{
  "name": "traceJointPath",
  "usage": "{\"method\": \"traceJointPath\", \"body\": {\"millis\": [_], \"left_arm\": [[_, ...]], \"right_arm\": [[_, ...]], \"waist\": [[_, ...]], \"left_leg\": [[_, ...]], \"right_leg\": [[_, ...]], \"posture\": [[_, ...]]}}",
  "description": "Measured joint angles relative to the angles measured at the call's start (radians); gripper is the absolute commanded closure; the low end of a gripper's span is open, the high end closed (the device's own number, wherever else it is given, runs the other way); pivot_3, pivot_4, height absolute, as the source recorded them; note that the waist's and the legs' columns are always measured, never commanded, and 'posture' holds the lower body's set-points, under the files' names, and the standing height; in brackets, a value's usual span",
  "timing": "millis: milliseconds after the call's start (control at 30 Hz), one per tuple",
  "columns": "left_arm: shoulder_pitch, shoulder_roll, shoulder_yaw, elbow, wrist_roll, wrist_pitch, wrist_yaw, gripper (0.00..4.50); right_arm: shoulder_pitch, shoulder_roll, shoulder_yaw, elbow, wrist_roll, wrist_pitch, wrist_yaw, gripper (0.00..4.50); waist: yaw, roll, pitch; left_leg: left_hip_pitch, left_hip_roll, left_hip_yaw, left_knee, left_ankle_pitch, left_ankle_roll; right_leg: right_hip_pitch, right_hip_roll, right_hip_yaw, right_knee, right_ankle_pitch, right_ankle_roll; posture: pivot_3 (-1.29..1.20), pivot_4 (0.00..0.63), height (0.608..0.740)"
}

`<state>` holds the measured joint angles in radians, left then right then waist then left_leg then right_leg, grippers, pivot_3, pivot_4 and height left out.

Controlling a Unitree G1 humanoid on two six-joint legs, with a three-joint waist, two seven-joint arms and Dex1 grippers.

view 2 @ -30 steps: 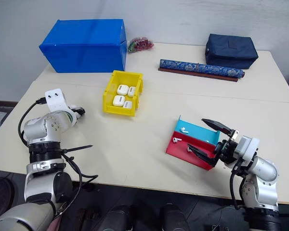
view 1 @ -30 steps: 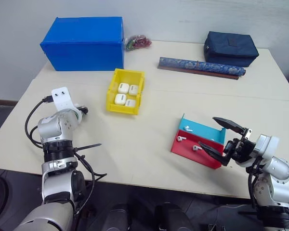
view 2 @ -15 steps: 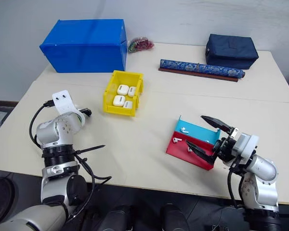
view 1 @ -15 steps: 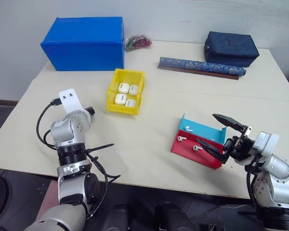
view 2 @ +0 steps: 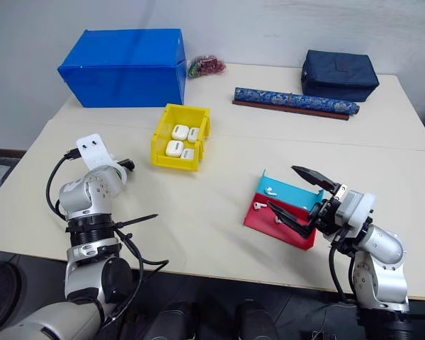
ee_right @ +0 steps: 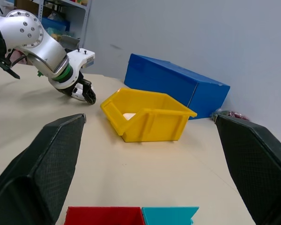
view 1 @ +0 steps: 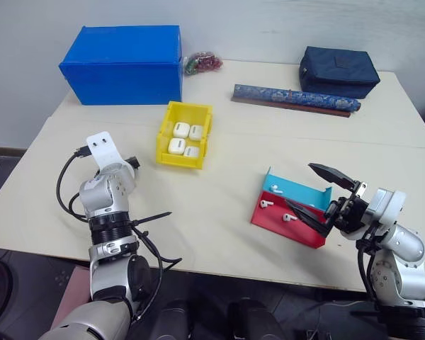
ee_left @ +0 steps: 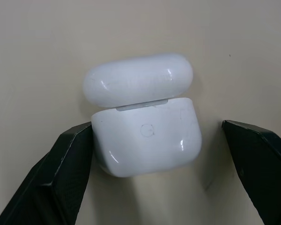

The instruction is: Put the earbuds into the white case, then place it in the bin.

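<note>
My left pincer [ee_left: 150,154] sits low over the table [view 1: 219,177] at the near left, and the white case [ee_left: 143,117] lies straight ahead of it, between the two black fingers [ee_left: 61,173]. One finger touches the case's side; the other stands apart from it with bare table between. So the pincer is fairly wide and grips nothing yet. The case rests on the table with its lid lifted a crack, the hinge side facing me, its long axis running across from finger to finger. That is the relation my next move turns on, I judge: the fingers must close along that axis.

My right pincer [view 1: 326,198] is at the near right, spread wide and empty, just beside the red and cyan tray [view 1: 290,205]. Three earbuds [view 1: 267,204] lie in that tray, so the right arm is the nearer one for them, while the left is nearer the case.

The case is glossy, smooth, rounded plastic, likely slippery under a hard finger. The earbuds are tiny, white and short-stemmed. The bin [view 1: 184,134] is bright yellow, stiff-walled and open-topped, standing close to my left pincer, towards the middle, with four white cases [view 1: 182,129] already in it.
</note>
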<state>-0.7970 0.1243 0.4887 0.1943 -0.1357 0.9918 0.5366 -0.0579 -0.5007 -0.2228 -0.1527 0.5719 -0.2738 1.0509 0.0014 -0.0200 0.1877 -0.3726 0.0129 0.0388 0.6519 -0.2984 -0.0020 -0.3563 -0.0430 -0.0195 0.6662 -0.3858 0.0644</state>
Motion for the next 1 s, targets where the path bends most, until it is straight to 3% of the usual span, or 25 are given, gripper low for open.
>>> {"method": "traceJointPath", "body": {"millis": [133, 367, 567, 700, 867, 933, 1000], "left_arm": [[0.000, 0.000, 0.015, 0.010, 0.001, -0.020, 0.009, 1.67], [0.005, -0.001, 0.020, 0.009, 0.001, -0.033, 0.005, 1.67], [0.133, 0.029, -0.050, -0.127, -0.007, -0.031, -0.123, 1.67], [0.338, 0.140, -0.093, -0.358, -0.092, -0.041, -0.357, 1.67], [0.478, 0.276, -0.013, -0.575, -0.273, -0.138, -0.681, 1.67], [0.541, 0.348, 0.001, -0.648, -0.387, -0.205, -0.884, 1.67], [0.538, 0.387, 0.017, -0.726, -0.599, -0.207, -1.084, 1.67]], "right_arm": [[0.018, -0.001, 0.000, -0.047, 0.000, 0.036, -0.026, 0.00], [0.030, -0.003, 0.000, -0.073, -0.002, 0.077, -0.045, 0.00], [0.033, -0.003, 0.002, -0.076, -0.005, 0.080, -0.046, 0.00], [0.044, -0.003, -0.002, -0.072, -0.003, 0.077, -0.041, 0.00], [0.060, -0.020, -0.025, -0.044, 0.007, 0.075, -0.010, 0.00], [0.080, -0.044, -0.039, -0.034, 0.012, 0.077, 0.009, 0.00], [0.092, -0.076, -0.068, -0.019, 0.028, 0.098, 0.024, 0.00]], "waist": [[0.000, 0.000, 0.000], [-0.001, 0.000, 0.000], [-0.003, 0.000, 0.000], [-0.008, 0.000, 0.000], [0.000, 0.000, 0.000], [-0.002, 0.000, 0.000], [0.001, 0.000, 0.000]], "left_leg": [[0.001, 0.000, 0.000, 0.000, 0.000, -0.001], [0.001, 0.000, 0.000, 0.000, 0.001, -0.001], [0.001, 0.000, 0.000, -0.001, 0.001, -0.001], [0.001, 0.001, 0.000, -0.002, 0.001, -0.002], [0.001, 0.001, -0.001, -0.001, 0.001, 0.000], [0.001, 0.000, -0.001, -0.002, 0.000, 0.001], [0.001, 0.000, -0.001, -0.001, -0.001, 0.002]], "right_leg": [[0.000, 0.000, 0.000, 0.002, 0.000, 0.000], [0.000, 0.000, 0.000, 0.003, 0.000, 0.000], [0.000, 0.000, 0.001, 0.002, 0.000, 0.000], [-0.001, 0.001, 0.001, 0.002, 0.000, 0.000], [0.003, 0.001, 0.000, -0.004, 0.000, 0.000], [0.004, 0.000, 0.001, -0.006, 0.000, -0.001], [0.006, 0.000, 0.000, -0.008, 0.000, -0.001]], "posture": [[0.00, 0.150, 0.740], [0.00, 0.150, 0.740], [0.00, 0.150, 0.740], [0.00, 0.150, 0.740], [0.00, 0.150, 0.740], [0.00, 0.150, 0.740], [0.00, 0.150, 0.740]]}}
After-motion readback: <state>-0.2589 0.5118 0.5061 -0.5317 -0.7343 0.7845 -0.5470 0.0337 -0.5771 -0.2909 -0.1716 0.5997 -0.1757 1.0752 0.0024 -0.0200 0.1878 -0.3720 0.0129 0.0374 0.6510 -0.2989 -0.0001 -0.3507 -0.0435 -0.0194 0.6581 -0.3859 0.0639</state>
